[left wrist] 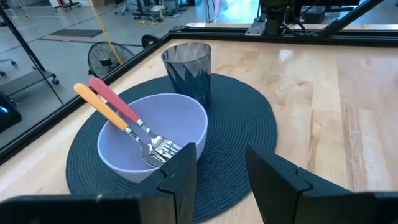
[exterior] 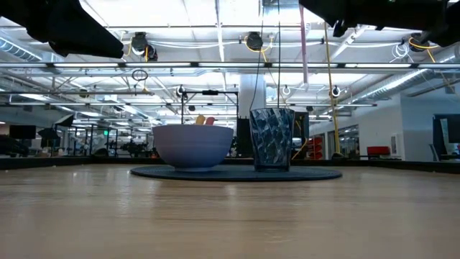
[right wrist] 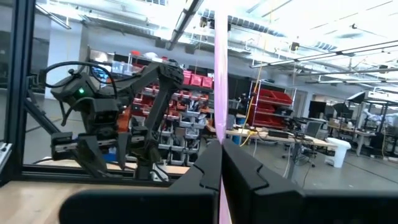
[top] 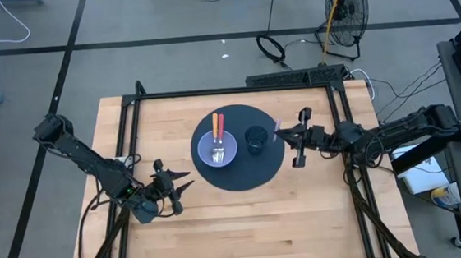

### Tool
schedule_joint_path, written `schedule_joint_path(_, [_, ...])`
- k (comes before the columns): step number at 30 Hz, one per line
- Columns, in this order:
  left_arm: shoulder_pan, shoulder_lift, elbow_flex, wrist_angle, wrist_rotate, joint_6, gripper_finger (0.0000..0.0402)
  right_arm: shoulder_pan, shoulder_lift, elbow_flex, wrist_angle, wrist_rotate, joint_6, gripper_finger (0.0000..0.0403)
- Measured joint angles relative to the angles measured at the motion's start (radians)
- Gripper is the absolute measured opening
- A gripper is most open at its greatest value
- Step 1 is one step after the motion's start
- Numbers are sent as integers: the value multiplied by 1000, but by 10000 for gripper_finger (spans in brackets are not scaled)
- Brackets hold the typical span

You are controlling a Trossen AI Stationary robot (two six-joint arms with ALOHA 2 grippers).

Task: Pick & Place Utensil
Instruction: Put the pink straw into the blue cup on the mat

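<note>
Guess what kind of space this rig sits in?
Probably an industrial lab or warehouse-style workshop: concrete floor with a standing fan and loose cables around the wooden table, and, in the room beyond, exposed ceiling beams with hanging lights and storage racks with red bins.

An orange-handled (left wrist: 96,104) spoon and a red-handled (left wrist: 113,99) fork lean in the lavender bowl (left wrist: 186,121); a pink utensil (right wrist: 221,74) is held upright in the right gripper.

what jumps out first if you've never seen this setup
The round dark mat mid-table, carrying a pale bowl with an orange-handled spoon and a red-handled fork, and a dark cup beside it. Just right of the mat, the right gripper is shut on a thin pink utensil; the left gripper waits open, lower left.
</note>
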Motion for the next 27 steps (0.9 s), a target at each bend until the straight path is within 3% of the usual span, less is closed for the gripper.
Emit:
schedule_joint_path(15, [0, 0, 0, 6, -7, -4, 145, -48, 0, 0, 104, 0, -50, 0])
schedule_joint_path(21, [0, 0, 0, 6, -8, -16, 145, -140, 0, 0, 147, -129, 26, 0])
schedule_joint_path(27, [2, 0, 0, 7, -9, -18, 145, -202, 8, 0, 160, -178, 85, 0])
